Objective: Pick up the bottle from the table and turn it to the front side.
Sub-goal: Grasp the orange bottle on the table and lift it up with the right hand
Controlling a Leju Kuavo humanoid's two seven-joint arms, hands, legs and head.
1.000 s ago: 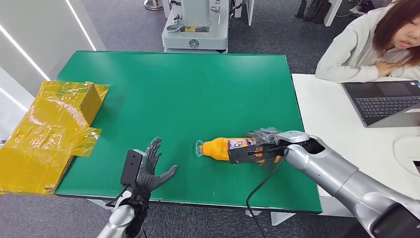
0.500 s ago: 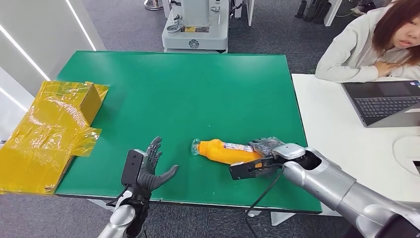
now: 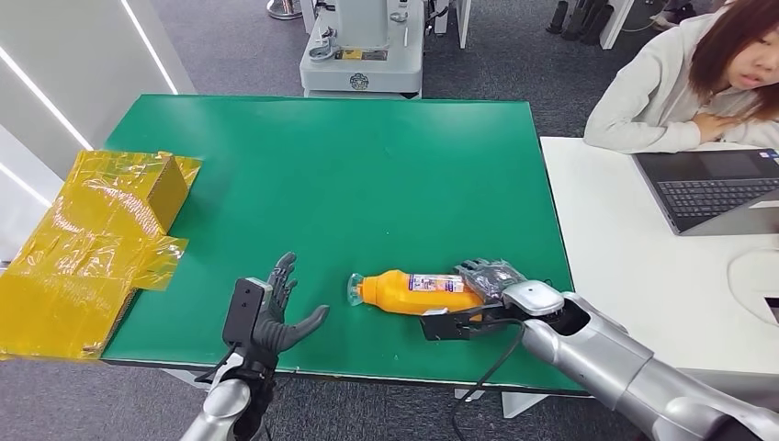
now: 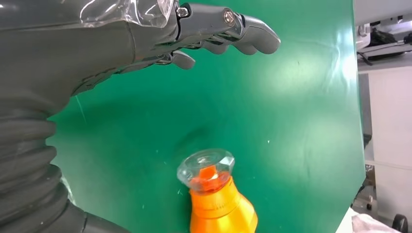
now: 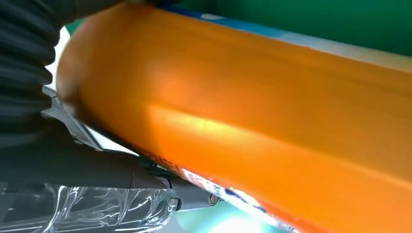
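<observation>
Bottle (image 3: 418, 291) — orange, lying on its side on the green surface (image 3: 349, 175), base in the right robot hand (image 3: 491, 280), fingers wrapped round it. Label faces up. Left robot hand (image 3: 276, 317) — spread, holding nothing, near the cap. Lift seemingly pending; turn apparently part-done.

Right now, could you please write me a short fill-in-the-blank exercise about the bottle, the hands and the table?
1. The orange bottle lies on its ____ on the table.
2. The table's top is ____ in colour.
3. The ____ hand grips the bottle's base end.
4. The left hand holds ____, its fingers spread apart.

Missing words: side; green; right; nothing
</observation>
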